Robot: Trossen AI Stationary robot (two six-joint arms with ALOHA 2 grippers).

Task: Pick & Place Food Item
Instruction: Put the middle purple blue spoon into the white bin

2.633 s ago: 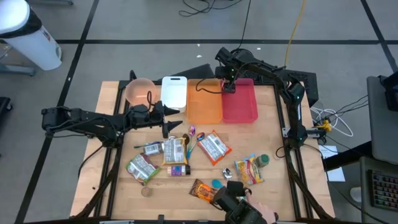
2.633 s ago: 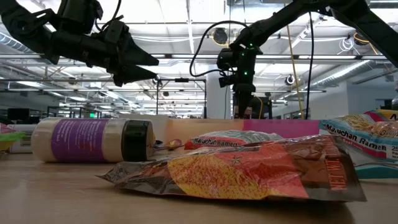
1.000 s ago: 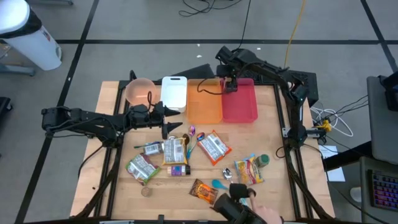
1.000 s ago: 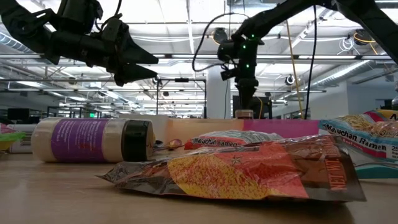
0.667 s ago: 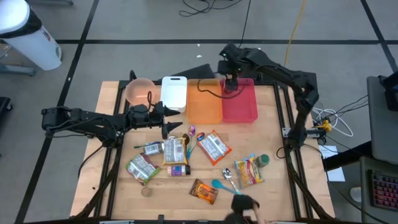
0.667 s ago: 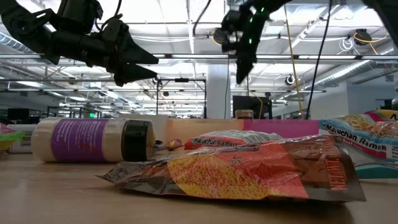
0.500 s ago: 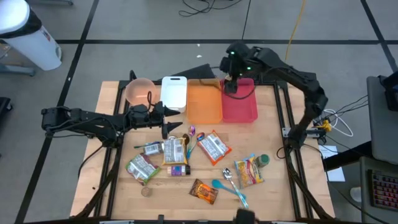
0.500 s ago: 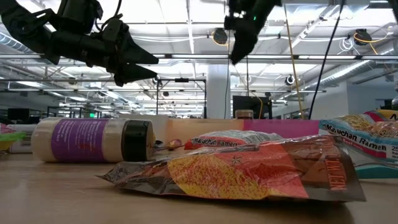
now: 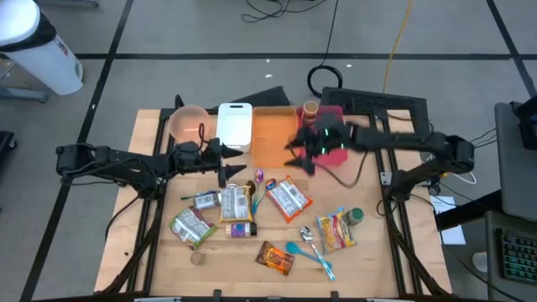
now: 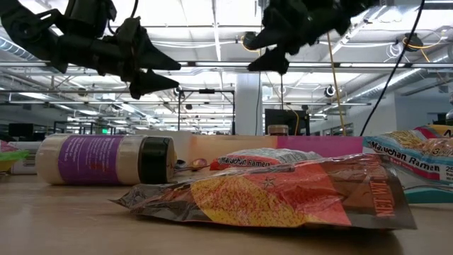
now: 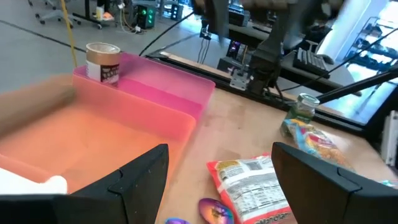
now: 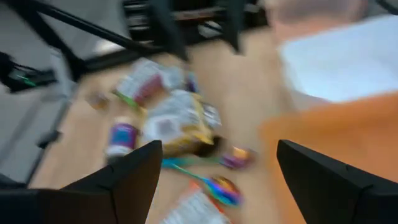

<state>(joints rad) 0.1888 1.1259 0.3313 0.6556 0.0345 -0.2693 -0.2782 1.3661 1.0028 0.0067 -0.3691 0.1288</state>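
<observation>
Several food packets lie on the wooden table: ramen packets (image 9: 286, 199) (image 9: 237, 201), a chip bag (image 9: 276, 257) and a yellow packet (image 9: 336, 231). A small jar (image 9: 310, 109) stands upright in the far corner of the pink tray (image 9: 336, 113). My right gripper (image 9: 294, 158) hangs open in the air over the orange tray's (image 9: 270, 134) near edge, nearly level, facing the table's left; it holds nothing (image 12: 219, 144). My left gripper (image 9: 239, 164) waits open above the table, just beyond the packets, also holding nothing (image 11: 221, 147).
A white bin (image 9: 236, 124) and a pink bowl (image 9: 188, 122) sit left of the orange tray. A purple bottle (image 9: 239, 229), spoons (image 9: 309, 247) and a green-lidded jar (image 9: 355, 215) lie among the packets. The table's frame rails run along both sides.
My right gripper has risen from above the jar in the pink tray, then swung toward the table's near left over the orange tray, tipping from pointing down to nearly level. The jar stays standing in the tray. A person's hand at the near edge has drawn back out of view.
</observation>
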